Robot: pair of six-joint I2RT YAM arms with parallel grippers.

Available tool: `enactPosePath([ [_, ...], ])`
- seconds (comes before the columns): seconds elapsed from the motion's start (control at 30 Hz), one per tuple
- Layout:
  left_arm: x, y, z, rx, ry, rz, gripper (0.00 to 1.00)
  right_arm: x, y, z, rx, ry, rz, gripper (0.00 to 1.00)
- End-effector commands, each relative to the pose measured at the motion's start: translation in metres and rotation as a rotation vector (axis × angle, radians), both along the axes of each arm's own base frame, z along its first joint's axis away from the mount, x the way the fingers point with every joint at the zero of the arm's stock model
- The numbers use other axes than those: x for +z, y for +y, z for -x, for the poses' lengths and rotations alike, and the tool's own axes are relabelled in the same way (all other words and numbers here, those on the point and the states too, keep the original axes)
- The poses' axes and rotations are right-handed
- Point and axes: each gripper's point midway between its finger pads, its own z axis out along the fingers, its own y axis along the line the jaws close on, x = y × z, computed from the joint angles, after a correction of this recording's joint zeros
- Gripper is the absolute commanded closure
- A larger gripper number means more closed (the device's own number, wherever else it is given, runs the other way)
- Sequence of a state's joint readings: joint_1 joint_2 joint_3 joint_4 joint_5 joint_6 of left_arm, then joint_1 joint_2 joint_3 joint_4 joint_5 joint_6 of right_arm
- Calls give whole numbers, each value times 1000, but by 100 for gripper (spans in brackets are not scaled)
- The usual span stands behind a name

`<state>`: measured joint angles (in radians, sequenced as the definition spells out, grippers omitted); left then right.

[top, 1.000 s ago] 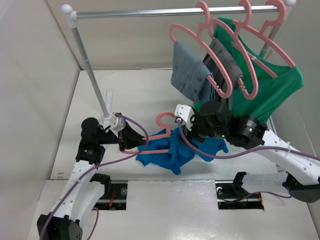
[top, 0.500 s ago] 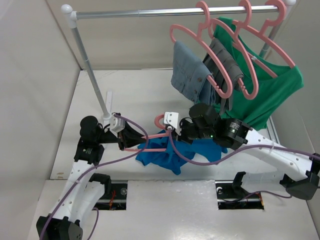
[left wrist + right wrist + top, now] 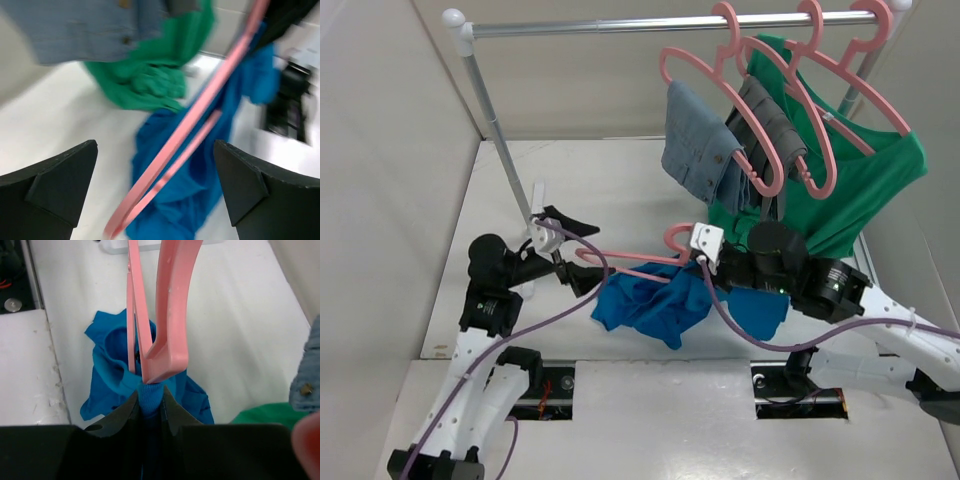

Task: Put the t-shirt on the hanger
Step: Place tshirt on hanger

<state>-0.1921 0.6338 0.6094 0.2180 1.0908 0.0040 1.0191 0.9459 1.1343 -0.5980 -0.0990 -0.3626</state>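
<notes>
The bright blue t-shirt (image 3: 650, 305) lies bunched on the table with the pink hanger (image 3: 630, 262) threaded into it. My right gripper (image 3: 698, 266) is shut on a fold of the t-shirt (image 3: 150, 396), right under the hanger's neck (image 3: 167, 355), which presses on that fold. My left gripper (image 3: 570, 252) stands open at the hanger's left tip. In the left wrist view the hanger's two bars (image 3: 190, 125) pass between the wide-apart fingers (image 3: 60, 185) without touching them, over the t-shirt (image 3: 200, 190). My left gripper (image 3: 155, 150) holds nothing.
A clothes rack (image 3: 650, 22) spans the back; its post (image 3: 505, 150) stands just behind my left gripper. Three pink hangers on it carry a denim garment (image 3: 695, 150), a grey one (image 3: 770, 120) and a green shirt (image 3: 860, 185), which hang just above my right arm.
My left gripper has opened, let go of the hanger and risen a little. My right gripper has shut at the hanger's neck and carried it to the right.
</notes>
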Motion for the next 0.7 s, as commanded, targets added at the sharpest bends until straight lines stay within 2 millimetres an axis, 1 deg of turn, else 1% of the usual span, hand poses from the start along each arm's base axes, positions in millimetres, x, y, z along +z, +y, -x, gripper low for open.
enactPosePath([
  [0.0, 55, 28, -24, 294, -161, 81, 0, 27, -11, -12, -113, -32, -101, 100],
  [0.03, 56, 35, -31, 358, -156, 97, 0, 27, -12, -13, -126, -26, -104, 100],
  [0.07, 55, 44, -41, 434, -139, 103, 0, 31, -16, -14, -140, -38, -115, 100],
  [0.1, 51, 44, -40, 436, -116, 93, 0, 34, -19, -13, -155, -34, -131, 100],
  [0.13, 39, 42, -41, 422, -85, 58, 2, 40, -21, -14, -171, -34, -146, 100],
  [0.17, 34, 37, -37, 382, -64, 36, 9, 46, -22, -18, -193, -50, -161, 100],
  [0.2, 20, 36, -37, 373, -4, 11, 15, 54, -26, -18, -208, -52, -183, 100],
  [0.23, 17, 36, -36, 373, 18, 10, 21, 70, -27, -20, -219, -75, -222, 100],
  [0.27, 6, 35, -36, 363, 50, -3, 27, 79, -25, -21, -219, -85, -241, 100],
  [0.3, 4, 33, -33, 344, 61, -8, 43, 85, -25, -24, -233, -93, -248, 100],
  [0.33, -2, 31, -31, 327, 73, -12, 46, 97, -21, -27, -233, -100, -263, 100],
  [0.37, -8, 28, -31, 306, 91, -26, 46, 102, -18, -29, -233, -102, -267, 100],
  [0.4, -12, 23, -27, 266, 112, -34, 46, 109, -15, -30, -233, -108, -280, 100],
  [0.43, -18, 21, -28, 257, 137, -43, 42, 111, -11, -31, -224, -106, -281, 100],
  [0.47, -30, 16, -31, 238, 175, -69, 40, 118, -5, -35, -223, -110, -289, 100],
  [0.5, -33, 9, -29, 207, 197, -80, 38, 121, -3, -37, -223, -113, -296, 100],
  [0.53, -42, 7, -32, 215, 221, -102, 34, 118, 0, -38, -223, -109, -287, 100],
  [0.57, -47, 3, -33, 212, 239, -115, 27, 124, 2, -40, -223, -117, -303, 100],
  [0.6, -48, -4, -32, 196, 245, -116, 23, 123, 7, -42, -225, -108, -306, 100],
  [0.63, -46, -6, -33, 188, 247, -103, 20, 127, 6, -42, -225, -112, -315, 100],
  [0.67, -43, -9, -34, 177, 232, -79, 18, 126, 10, -44, -225, -111, -312, 100],
])
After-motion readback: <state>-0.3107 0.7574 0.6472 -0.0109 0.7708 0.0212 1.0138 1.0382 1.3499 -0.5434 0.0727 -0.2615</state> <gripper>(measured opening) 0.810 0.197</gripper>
